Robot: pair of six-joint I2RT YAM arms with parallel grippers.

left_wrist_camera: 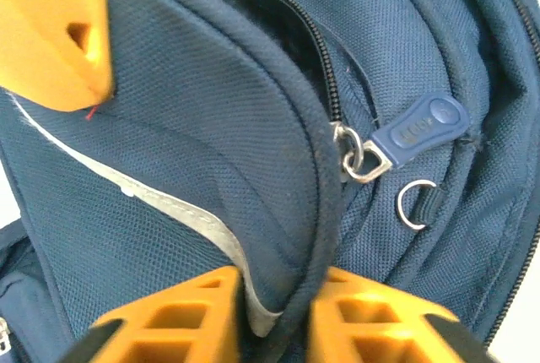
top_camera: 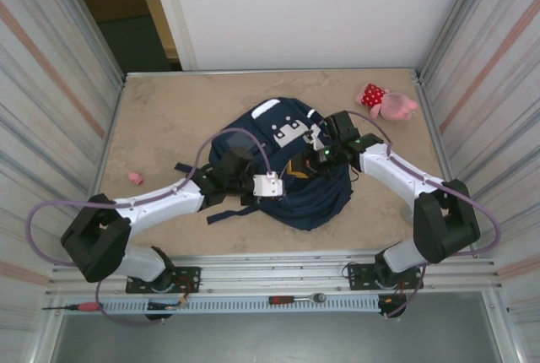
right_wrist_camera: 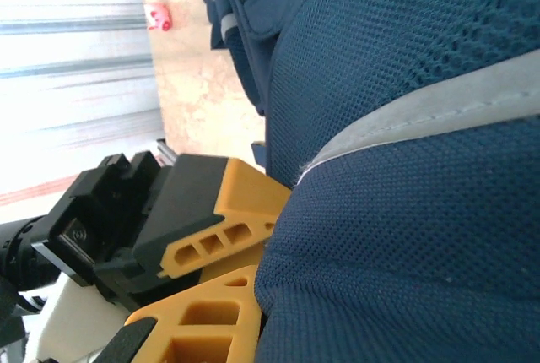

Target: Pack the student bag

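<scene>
The student bag (top_camera: 295, 203) is lying in a rumpled mound at the middle of the top view, on a beige, marble-patterned table (top_camera: 169, 118). A white patch (top_camera: 291, 133) is showing on its upper part. Its navy fabric is a coarse, tight weave in the left wrist view, crossed by a thin grey stripe (left_wrist_camera: 194, 219) that is curving from the left edge down to the bottom centre. A dark zipper (left_wrist_camera: 325, 67) is running down from the top centre of that view. At its end a rounded blue rubbery pull tab (left_wrist_camera: 419, 129) is hanging from a metal clasp, with a small metal ring (left_wrist_camera: 415, 203) just below it.

The left gripper (left_wrist_camera: 278, 329) is sitting at the bottom centre of its wrist view. Its blocky, ribbed orange fingers (left_wrist_camera: 177, 321) are pressing together on a rounded piped edge of the bag, which is passing between them.

The right gripper (right_wrist_camera: 245, 270) is sitting at the lower left of its wrist view. Its orange fingers are lying close together with bulging navy mesh fabric pushed against their tips. Whether a fold is caught between them I cannot tell.

In the top view both grippers are meeting over the bag's centre, the left gripper (top_camera: 273, 187) just left of the right gripper (top_camera: 310, 154).

A soft pink plush toy (top_camera: 386, 101) is lying at the upper right, well apart from the bag.
</scene>
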